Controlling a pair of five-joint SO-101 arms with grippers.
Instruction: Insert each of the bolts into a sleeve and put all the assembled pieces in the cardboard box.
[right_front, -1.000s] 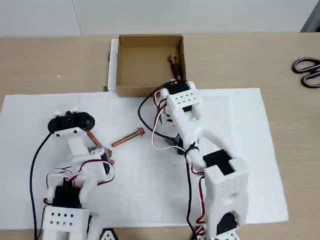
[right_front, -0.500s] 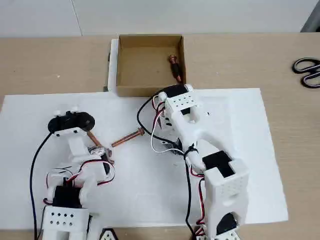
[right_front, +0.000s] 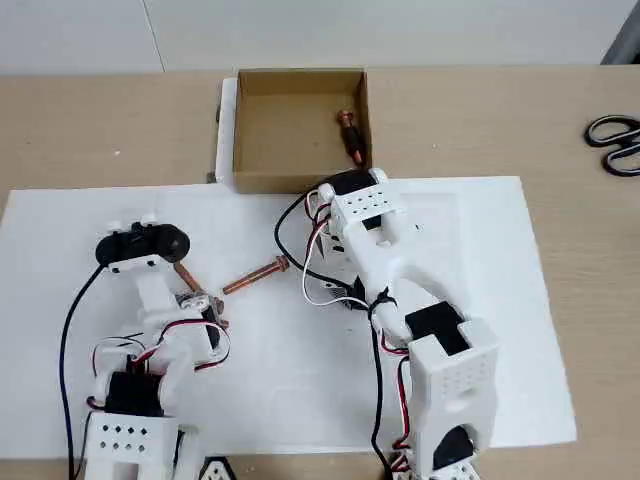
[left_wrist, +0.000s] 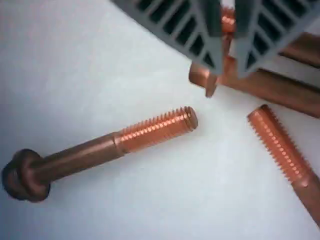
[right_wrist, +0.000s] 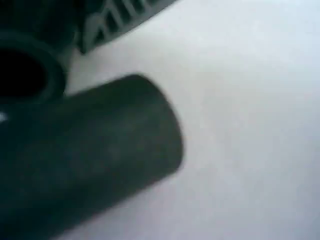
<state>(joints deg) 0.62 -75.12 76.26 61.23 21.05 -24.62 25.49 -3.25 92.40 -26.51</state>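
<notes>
I can't tell whether my left gripper (left_wrist: 226, 74) or right gripper (right_front: 342, 186) is clenched. I'd grab the loose bolt (right_front: 255, 275) near the box (right_front: 280, 130) mid-shank, keeping it level.

A dark cylinder (right_wrist: 100, 155) lies blurred over the white sheet (right_wrist: 250, 100), with a dark open ring (right_wrist: 25, 75) just beside it.

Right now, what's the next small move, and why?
Probably lower the right arm to grip the black sleeve: it lies free on the white sheet near its wrist camera, one piece is in the cardboard box, and loose bolts lie by the left arm.
</notes>
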